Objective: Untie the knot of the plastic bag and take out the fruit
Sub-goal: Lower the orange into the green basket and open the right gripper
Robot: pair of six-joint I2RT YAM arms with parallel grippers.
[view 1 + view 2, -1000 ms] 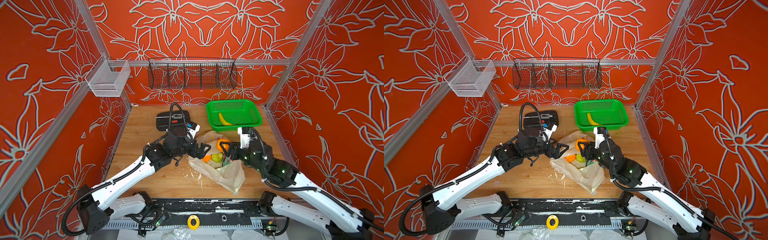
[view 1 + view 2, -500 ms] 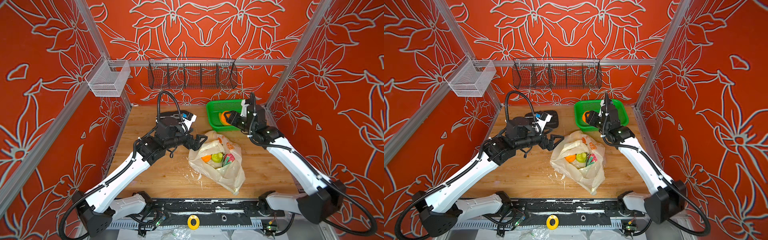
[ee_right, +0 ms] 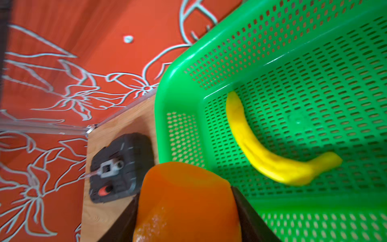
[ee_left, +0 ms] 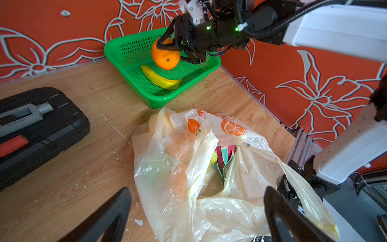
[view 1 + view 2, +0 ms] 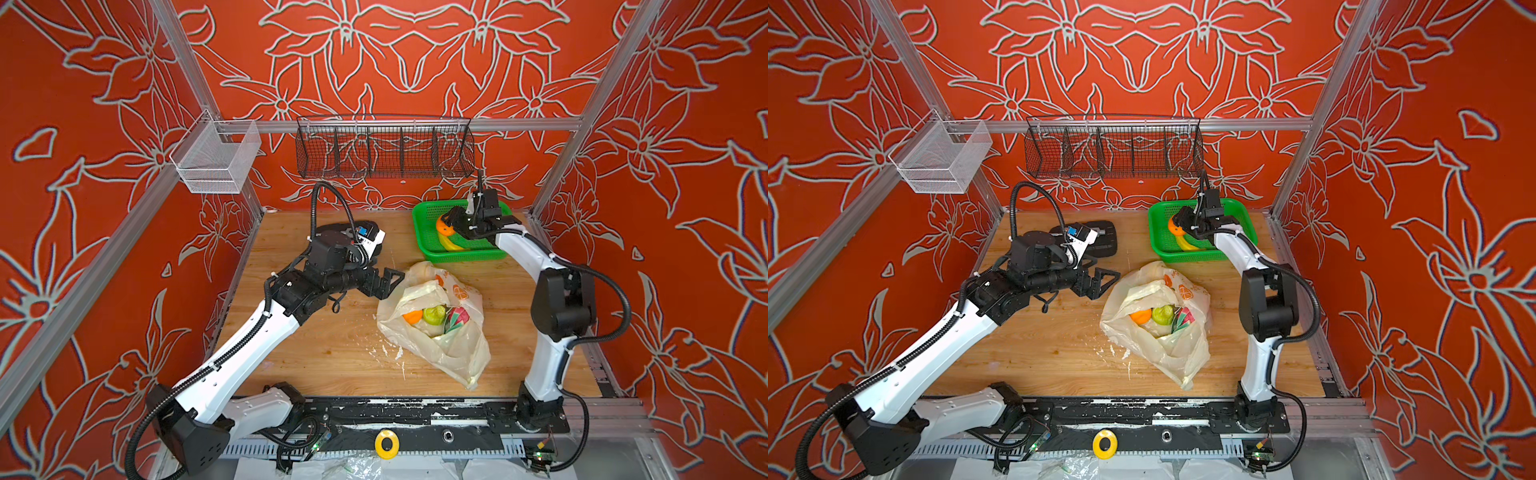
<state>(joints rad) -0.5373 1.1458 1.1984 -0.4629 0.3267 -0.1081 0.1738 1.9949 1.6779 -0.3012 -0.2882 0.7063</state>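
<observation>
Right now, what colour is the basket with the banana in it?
Bright green, with little holes all over. The basket shows best in the right wrist view.

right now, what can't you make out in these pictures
- How much fruit the plastic bag holds: both top views show three pieces, folds of film hide any others.
- Orange in the right claw: right wrist view blurs it, frame edge crops it.
- Black case: left arm partly covers it in both top views.
</observation>
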